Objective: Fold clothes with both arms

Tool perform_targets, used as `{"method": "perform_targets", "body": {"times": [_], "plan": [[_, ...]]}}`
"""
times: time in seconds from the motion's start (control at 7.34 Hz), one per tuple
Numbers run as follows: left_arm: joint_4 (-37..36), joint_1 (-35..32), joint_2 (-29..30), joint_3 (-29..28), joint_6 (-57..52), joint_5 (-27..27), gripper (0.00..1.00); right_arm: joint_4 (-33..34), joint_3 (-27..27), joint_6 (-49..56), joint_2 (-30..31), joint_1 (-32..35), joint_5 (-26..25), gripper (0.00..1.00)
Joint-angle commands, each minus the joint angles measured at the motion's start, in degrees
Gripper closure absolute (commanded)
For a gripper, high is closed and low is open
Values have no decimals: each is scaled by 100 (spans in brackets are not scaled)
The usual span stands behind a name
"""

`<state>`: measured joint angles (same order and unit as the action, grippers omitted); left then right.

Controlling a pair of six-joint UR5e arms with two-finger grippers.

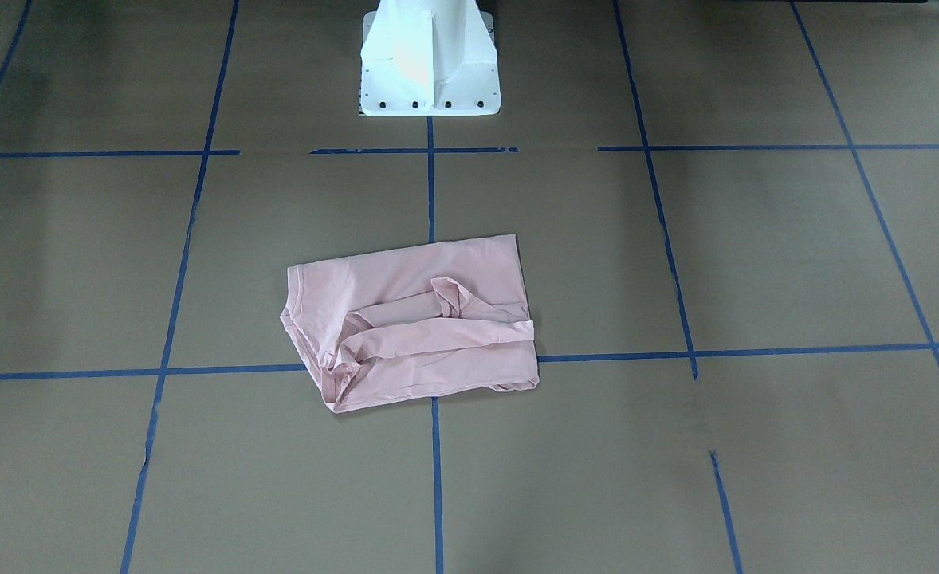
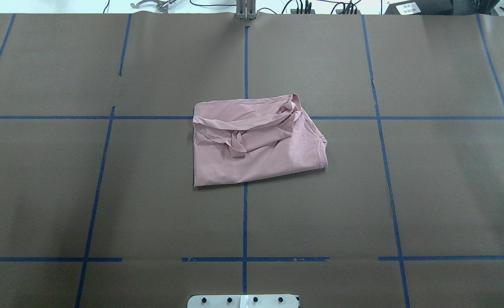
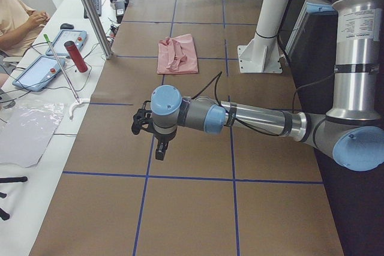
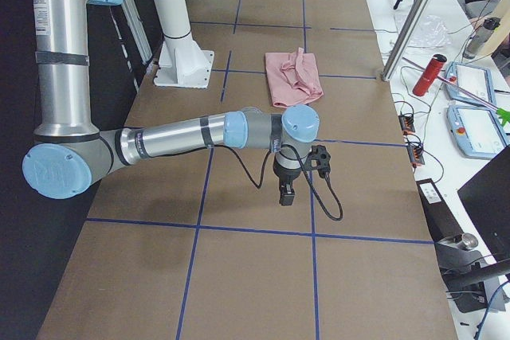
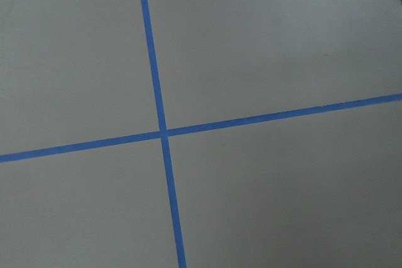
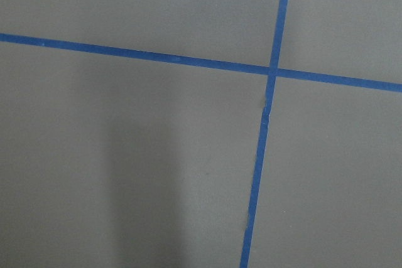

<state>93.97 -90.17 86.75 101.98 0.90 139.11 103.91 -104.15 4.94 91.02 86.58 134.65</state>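
One pink T-shirt (image 1: 414, 319) lies mid-table in a rough folded rectangle, facing view; overhead, rumpled flaps sit on top. In the side views the left gripper (image 3: 159, 154) and right gripper (image 4: 287, 195) hang well apart from it; whether their fingers are spread or closed I cannot tell. The wrist views show only the table (image 5: 282, 42). The folding looks nearly done; next, both arms would reach in to smooth or halve it.

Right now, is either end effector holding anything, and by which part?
Nothing is held. The T-shirt lies on the table; the left end effector and right end effector hang far from it, nothing in either.
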Motion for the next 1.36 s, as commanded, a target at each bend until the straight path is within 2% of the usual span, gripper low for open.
{"method": "perform_targets", "body": {"times": [0.0,0.68,1.23], "plan": [[8,8,-35,50,-11,2,0,-2,26,24,13,-1,-52,0],[-10,26,-176,111,-11,-77,0,-2,106,15,162,-1,-35,0],[-54,17,-308,-256,6,-77,0,-2,97,16,188,-1,-35,0]]}}
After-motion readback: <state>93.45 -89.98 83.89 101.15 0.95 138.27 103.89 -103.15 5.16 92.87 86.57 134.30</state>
